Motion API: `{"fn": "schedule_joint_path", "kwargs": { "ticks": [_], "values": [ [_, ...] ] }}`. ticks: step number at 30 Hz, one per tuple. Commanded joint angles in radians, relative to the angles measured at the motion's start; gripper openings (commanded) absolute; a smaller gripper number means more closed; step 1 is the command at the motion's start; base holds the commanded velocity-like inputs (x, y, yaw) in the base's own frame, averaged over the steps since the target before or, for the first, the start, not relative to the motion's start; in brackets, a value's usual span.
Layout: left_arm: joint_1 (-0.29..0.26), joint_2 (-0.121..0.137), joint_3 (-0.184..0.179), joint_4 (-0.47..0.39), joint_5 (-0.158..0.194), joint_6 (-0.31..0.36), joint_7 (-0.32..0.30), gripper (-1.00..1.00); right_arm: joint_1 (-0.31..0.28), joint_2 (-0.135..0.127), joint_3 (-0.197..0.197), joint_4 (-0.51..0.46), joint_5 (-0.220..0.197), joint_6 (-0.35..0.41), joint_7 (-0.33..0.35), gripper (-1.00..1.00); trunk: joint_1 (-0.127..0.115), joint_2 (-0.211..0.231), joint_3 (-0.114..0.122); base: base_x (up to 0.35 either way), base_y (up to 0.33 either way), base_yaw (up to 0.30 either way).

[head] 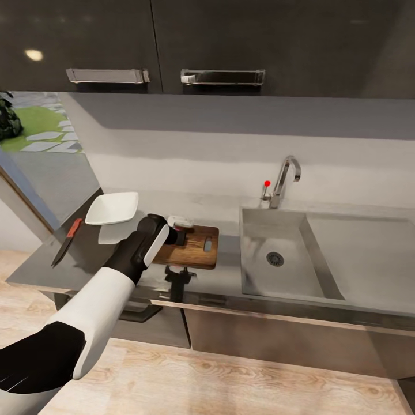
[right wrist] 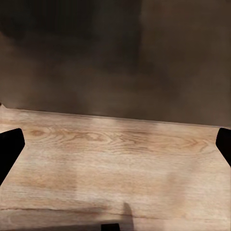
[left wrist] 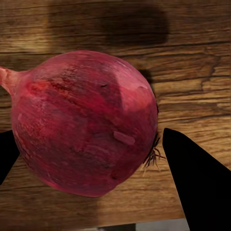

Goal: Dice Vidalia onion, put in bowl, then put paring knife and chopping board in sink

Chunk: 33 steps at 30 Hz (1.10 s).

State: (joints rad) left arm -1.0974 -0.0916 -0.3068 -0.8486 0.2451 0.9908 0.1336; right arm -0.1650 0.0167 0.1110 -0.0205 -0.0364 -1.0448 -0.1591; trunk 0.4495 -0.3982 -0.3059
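1. Nearest the head camera, the left arm (head: 92,305) is reaching forward over the table (head: 230,276), its left hand (head: 177,231) hovering over the chopping board (head: 199,253).
2. At far left, the paring knife (head: 66,242) is lying on the table, red handle away from the robot, well apart from the board.
3. Just right of the knife, the bowl (head: 112,207) is sitting on the table, near the board's far left corner.
4. On the board, the Vidalia onion (left wrist: 84,122) is showing dark red in the left wrist view, resting on the wood (left wrist: 192,72) between the two dark fingers (left wrist: 197,178). Whether the fingers are touching the onion cannot be told; the left hand is standing apart around it.
5. Right of the board, the sink (head: 259,276) is showing its drain (head: 275,259) and, behind it, the tap (head: 285,178) with its red knob (head: 266,184).
6. In the right wrist view, the right hand (right wrist: 115,144) is standing spread apart with nothing between the fingertips (right wrist: 9,144), pointing at a wooden floor (right wrist: 115,163).
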Motion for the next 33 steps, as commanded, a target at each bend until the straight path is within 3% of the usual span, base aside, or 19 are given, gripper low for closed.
{"fn": "schedule_joint_path", "kwargs": {
  "ticks": [1,27,32,33],
  "values": [
    [-0.001,0.000,-0.004,0.001,0.010,0.003,0.011,-1.00,-0.001,0.000,0.009,0.001,-0.003,-0.002,-0.007,1.00,0.001,-0.002,-0.002,0.000,0.000,0.000],
    [-0.001,-0.002,-0.023,0.016,0.010,0.002,0.009,-1.00,-0.001,0.000,0.009,0.001,-0.003,-0.002,-0.007,1.00,0.001,-0.002,-0.007,0.000,0.000,0.000],
    [-0.001,-0.002,-0.042,0.015,0.009,0.002,0.009,-1.00,-0.001,0.000,0.009,0.001,-0.003,-0.002,-0.007,1.00,0.001,-0.002,-0.007,0.000,0.000,0.000],
    [-0.001,-0.002,-0.045,0.014,0.009,0.002,0.009,1.00,-0.001,0.000,0.009,0.001,-0.003,-0.002,-0.007,1.00,0.001,-0.002,-0.007,0.000,0.000,0.000]
  ]
}}
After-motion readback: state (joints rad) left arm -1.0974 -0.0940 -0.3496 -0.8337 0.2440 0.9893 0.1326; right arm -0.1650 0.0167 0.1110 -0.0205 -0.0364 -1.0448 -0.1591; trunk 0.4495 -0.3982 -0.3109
